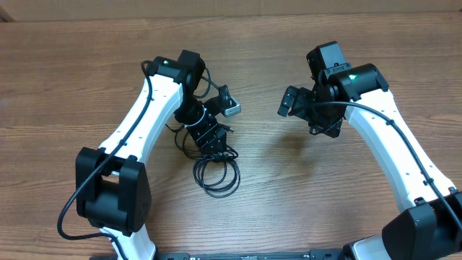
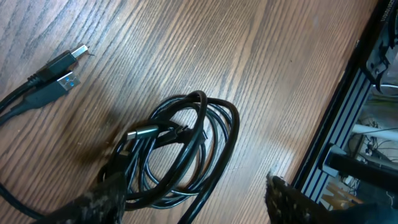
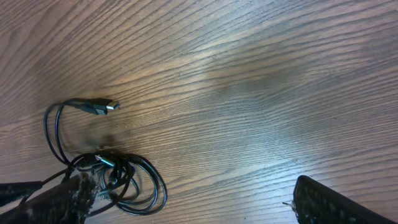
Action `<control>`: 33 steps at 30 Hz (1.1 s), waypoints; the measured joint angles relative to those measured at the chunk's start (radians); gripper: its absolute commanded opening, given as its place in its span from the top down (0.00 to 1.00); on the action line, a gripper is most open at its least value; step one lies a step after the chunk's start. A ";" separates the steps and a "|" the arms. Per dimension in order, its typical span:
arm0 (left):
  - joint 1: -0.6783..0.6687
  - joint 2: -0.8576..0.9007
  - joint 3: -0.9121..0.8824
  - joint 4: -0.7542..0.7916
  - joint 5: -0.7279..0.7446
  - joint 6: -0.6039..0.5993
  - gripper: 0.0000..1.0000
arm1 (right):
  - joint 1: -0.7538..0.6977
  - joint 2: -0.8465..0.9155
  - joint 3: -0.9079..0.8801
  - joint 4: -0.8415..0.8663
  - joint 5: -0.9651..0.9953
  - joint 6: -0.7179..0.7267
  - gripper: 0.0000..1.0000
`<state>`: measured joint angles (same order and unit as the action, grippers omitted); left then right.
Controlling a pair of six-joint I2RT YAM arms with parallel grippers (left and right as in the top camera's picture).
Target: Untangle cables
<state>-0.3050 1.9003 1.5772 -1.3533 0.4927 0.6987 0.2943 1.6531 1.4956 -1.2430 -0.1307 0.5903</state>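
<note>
From overhead, the cables [image 1: 216, 173] lay as a small coil near the middle of the worktop [image 1: 325, 202], a little toward its left edge. The left claw [image 1: 211, 141] stood right over the coil's far side. The right claw [image 1: 292, 103] hung wide open, well apart from the coil. My worry was that with nothing pinning the coil, any pull would drag the whole bundle instead of freeing one strand.

Through the left wrist, the jaws stood apart, gripping nothing, and straddled the coil's near side. One finger [image 2: 93, 202] hung above the strands. A silver plug [image 2: 140, 132] lay across the loops, and two more plugs [image 2: 59, 73] lay outside them. Closing lower down could have pinched several strands together and tightened the tangle, and the silver plug could have snagged on a loop.

Through the right wrist, the coil sat low left, with a stray plug [image 3: 102, 106] on a loop flung outward. A low approach could have swept that loop back in.
</note>
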 measured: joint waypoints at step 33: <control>0.021 0.009 0.550 -0.117 0.102 -0.829 0.96 | 0.143 0.000 -0.001 0.192 -0.280 -0.059 0.00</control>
<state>-0.2844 1.9095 2.1269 -1.4708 0.5949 -0.1307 0.4374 1.6531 1.4944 -1.0508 -0.4103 0.5316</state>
